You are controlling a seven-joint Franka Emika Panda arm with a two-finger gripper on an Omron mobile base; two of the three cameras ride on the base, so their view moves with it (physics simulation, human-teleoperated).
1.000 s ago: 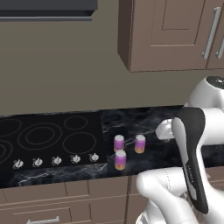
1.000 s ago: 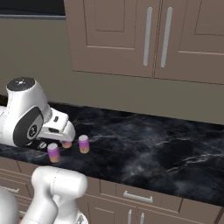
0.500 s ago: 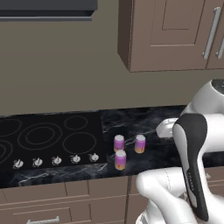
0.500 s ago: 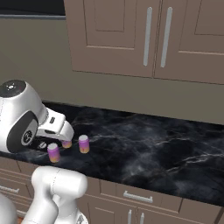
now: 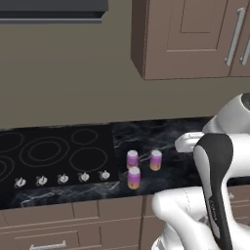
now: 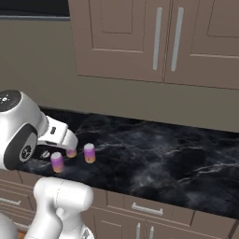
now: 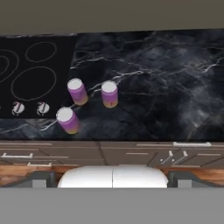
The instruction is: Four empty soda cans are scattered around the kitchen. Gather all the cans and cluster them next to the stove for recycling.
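Pincer status: released, jaws at full spread, nothing between them. I read this from the hand view, where the two dark finger tips (image 7: 41, 178) sit far apart at the bottom corners with only cabinet fronts and floor between them. The gripper (image 7: 113, 179) hangs back from the counter edge and above it, looking down on the worktop.

Task items located:
- Stove (image 5: 53, 154): flat black cooktop at the left of the counter, knobs along its front edge.
- Three purple-to-orange soda cans stand upright on the dark marble counter (image 7: 166, 87), just beside the stove's right edge.
- Rear left can (image 5: 132, 159): nearest the cooktop border.
- Rear right can (image 5: 156, 159): just beside the first, apart from it.
- Front can (image 5: 134, 177): near the counter's front edge, close to the end knob.

I confirm the same trio in the hand view and, partly behind the arm, in the right base view.

Progress assessment: I judge three of the four cans delivered and properly clustered next to the stove. They stand near one another without touching, which I consider adequate for the cluster.

Remaining work: the fourth can. I cannot locate it in any current view; the counter stretch to the right shows bare marble. I judge the next requirement to be driving the base elsewhere in the kitchen to find it, then one more pick and place beside this trio.
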